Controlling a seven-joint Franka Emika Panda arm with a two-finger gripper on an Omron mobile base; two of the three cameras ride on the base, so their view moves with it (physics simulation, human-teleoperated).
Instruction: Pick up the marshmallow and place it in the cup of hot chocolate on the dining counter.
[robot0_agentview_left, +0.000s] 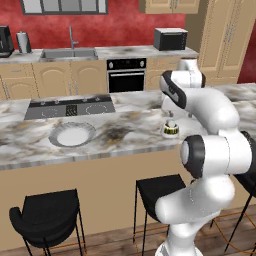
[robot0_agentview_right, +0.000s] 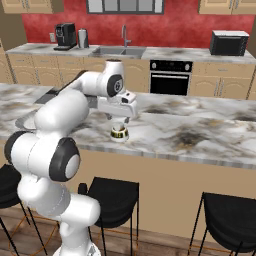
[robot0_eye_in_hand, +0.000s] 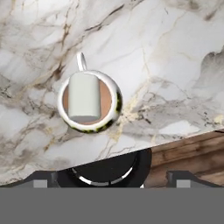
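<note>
Hovering directly above the cup of hot chocolate (robot0_eye_in_hand: 89, 101), gripper (robot0_eye_in_hand: 111, 178) with jaws spread wide and gripping nothing. Marshmallow (robot0_eye_in_hand: 84, 97) lying inside the cup on the brown liquid, apart from the fingertips (robot0_eye_in_hand: 41, 179). Cup standing on the dining counter (robot0_agentview_left: 130, 131), near its front edge.

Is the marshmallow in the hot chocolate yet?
Yes. The marshmallow lies inside the cup of hot chocolate on the dining counter. The gripper hangs open above it, holding nothing. Nothing looks left except pulling the arm away.
</note>
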